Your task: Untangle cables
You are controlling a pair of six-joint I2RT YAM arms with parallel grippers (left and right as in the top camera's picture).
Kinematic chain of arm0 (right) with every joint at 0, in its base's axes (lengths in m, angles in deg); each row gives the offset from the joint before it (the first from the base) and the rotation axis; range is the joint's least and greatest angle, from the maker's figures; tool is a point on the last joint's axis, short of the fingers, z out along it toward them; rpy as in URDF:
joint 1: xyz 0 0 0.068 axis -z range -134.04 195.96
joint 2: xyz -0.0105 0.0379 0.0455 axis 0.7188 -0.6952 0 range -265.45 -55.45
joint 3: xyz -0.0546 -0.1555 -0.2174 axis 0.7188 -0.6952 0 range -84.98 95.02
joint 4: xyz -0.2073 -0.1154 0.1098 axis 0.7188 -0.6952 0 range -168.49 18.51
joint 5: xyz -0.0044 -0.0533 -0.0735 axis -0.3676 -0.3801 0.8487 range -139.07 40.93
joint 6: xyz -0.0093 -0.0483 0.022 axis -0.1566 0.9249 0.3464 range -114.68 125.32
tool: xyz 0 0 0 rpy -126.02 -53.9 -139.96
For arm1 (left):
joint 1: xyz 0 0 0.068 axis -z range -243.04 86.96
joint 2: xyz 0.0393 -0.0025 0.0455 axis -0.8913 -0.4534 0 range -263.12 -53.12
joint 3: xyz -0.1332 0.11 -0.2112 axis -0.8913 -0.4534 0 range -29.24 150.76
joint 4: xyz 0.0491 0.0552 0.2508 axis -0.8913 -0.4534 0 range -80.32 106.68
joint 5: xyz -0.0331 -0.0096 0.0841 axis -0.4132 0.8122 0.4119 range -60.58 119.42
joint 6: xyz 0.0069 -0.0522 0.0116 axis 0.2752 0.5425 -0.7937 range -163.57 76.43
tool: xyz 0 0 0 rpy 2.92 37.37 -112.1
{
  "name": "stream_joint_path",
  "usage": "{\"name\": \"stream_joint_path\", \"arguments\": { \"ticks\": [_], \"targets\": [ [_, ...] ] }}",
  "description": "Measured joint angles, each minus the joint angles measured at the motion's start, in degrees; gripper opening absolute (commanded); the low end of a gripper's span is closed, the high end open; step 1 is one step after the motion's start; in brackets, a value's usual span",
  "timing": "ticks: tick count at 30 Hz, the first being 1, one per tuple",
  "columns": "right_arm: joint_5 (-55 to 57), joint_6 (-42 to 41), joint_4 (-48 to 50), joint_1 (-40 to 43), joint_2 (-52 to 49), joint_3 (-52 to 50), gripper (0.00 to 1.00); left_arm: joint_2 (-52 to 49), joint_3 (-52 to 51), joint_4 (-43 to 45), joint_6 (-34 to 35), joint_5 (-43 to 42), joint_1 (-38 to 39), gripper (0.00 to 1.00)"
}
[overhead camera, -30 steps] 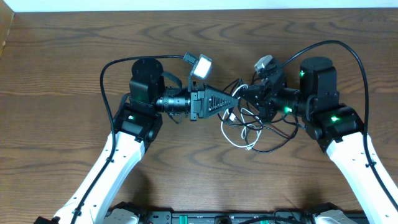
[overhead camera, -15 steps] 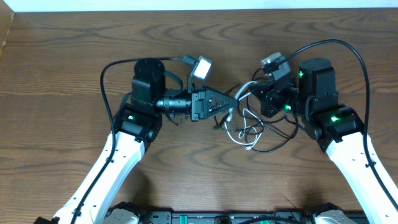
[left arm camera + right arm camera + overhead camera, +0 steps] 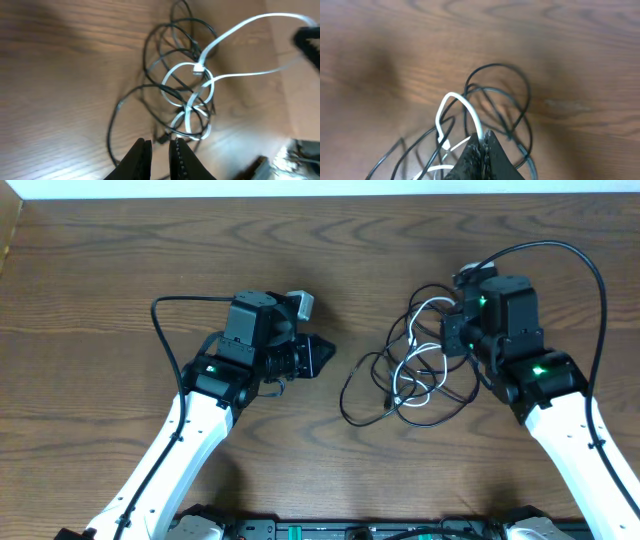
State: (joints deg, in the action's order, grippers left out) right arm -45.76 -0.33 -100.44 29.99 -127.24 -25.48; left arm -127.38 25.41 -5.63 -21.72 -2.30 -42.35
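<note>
A tangle of thin cables lies between the arms. The white cable loops through the black cables. My right gripper is shut on the white cable, which arches up out of its tips. Black cable loops lie on the wood under it. In the overhead view this gripper is at the tangle's right edge. My left gripper stands slightly open with nothing between its fingers. It is just short of the black cable and white cable loops. Seen from overhead, the left gripper is apart from the tangle, to its left.
The brown wooden table stretches all round. Thick black cords fixed to the arms arc over the left arm and the right arm. The table's far edge runs along the top of the overhead view.
My left gripper has let go of the tangle, opened a little and drawn back to the left. The right gripper has pulled the cables to the right, spreading the loops.
</note>
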Motion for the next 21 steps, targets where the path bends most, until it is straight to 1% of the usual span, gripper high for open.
{"name": "stream_joint_path", "arguments": {
  "ticks": [3,5,6,14,18,21],
  "targets": [
    [0.24,0.07,1.09,0.2,-0.07,3.61,0.01,0.0,0.0,-0.04,-0.37,1.73,0.0,0.17],
    [-0.07,0.24,1.81,0.2,-0.07,7.69,0.01,0.0,0.0,-0.13,-0.7,2.27,0.0,0.17],
    [-0.15,0.26,2.14,0.2,-0.07,10.03,0.01,0.0,0.0,-0.28,-0.74,2.51,0.0,0.21],
    [-3.1,0.44,4.22,0.2,-0.04,27.28,0.01,-0.57,0.0,-1.07,-0.94,3.39,0.0,0.22],
    [-4.42,0.44,5.7,0.22,-0.04,33.03,0.01,-1.38,0.0,-1.09,-0.94,3.41,0.0,0.22],
    [-4.63,0.44,5.95,0.22,0.31,34.86,0.01,-1.55,0.0,-1.11,-0.94,3.41,0.0,0.22]
  ]
}}
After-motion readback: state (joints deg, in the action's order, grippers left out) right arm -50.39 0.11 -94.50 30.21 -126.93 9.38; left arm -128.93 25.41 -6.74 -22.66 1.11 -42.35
